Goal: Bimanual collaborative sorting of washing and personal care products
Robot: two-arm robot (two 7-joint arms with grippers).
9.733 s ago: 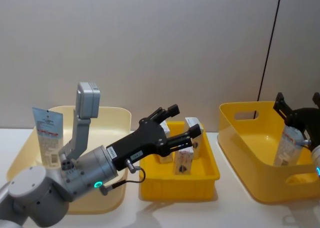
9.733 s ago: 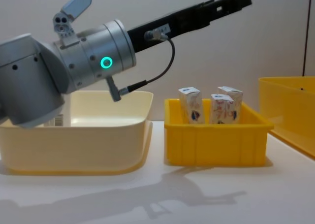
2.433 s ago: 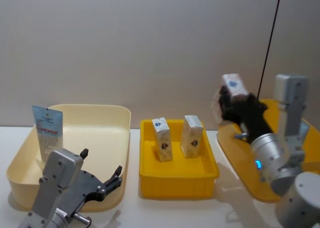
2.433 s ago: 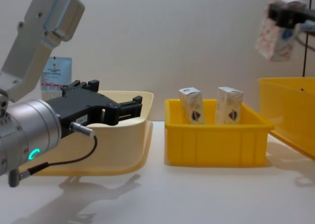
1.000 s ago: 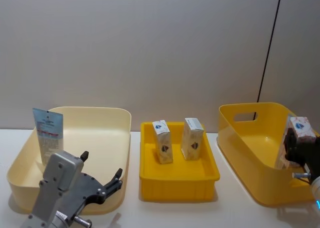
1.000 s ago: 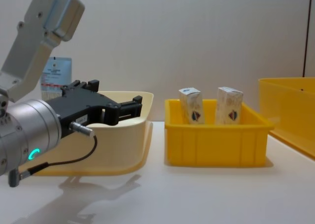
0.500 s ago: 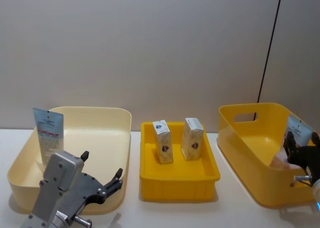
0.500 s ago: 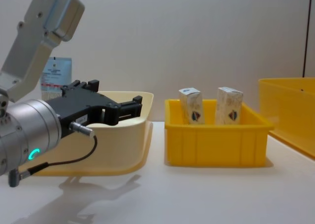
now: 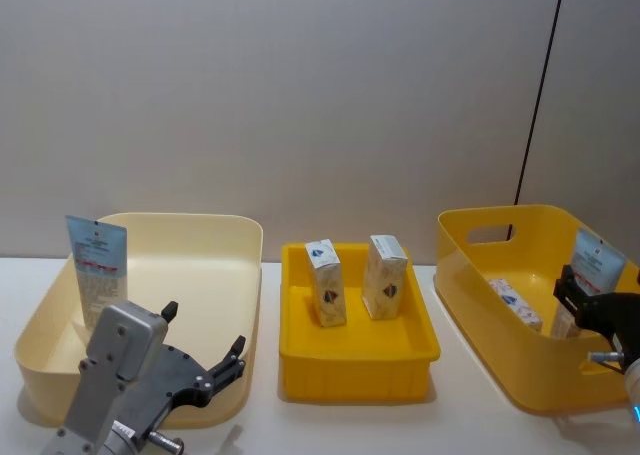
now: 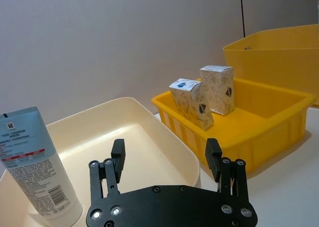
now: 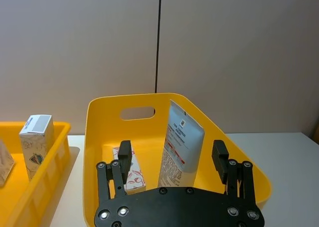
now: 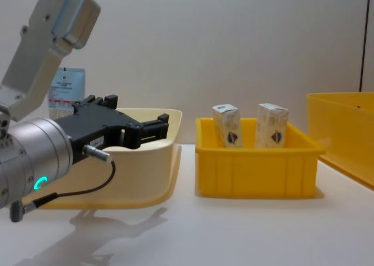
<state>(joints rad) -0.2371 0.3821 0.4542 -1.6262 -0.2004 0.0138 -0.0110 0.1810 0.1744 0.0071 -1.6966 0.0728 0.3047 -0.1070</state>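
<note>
surface: plain white tabletop (image 9: 460, 425) | left: cream plastic bin with rounded corners (image 9: 200, 245) | middle: small shallow yellow plastic tray (image 9: 355, 360) | right: large yellow plastic bin with handle slot (image 9: 480, 275), all side by side, apart

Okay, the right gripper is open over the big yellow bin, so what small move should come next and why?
Probably lift the right gripper straight up out of the big yellow bin. Its fingers are open and empty, a carton lies on the bin floor beside the tube, and two cartons wait in the small yellow tray.
</note>
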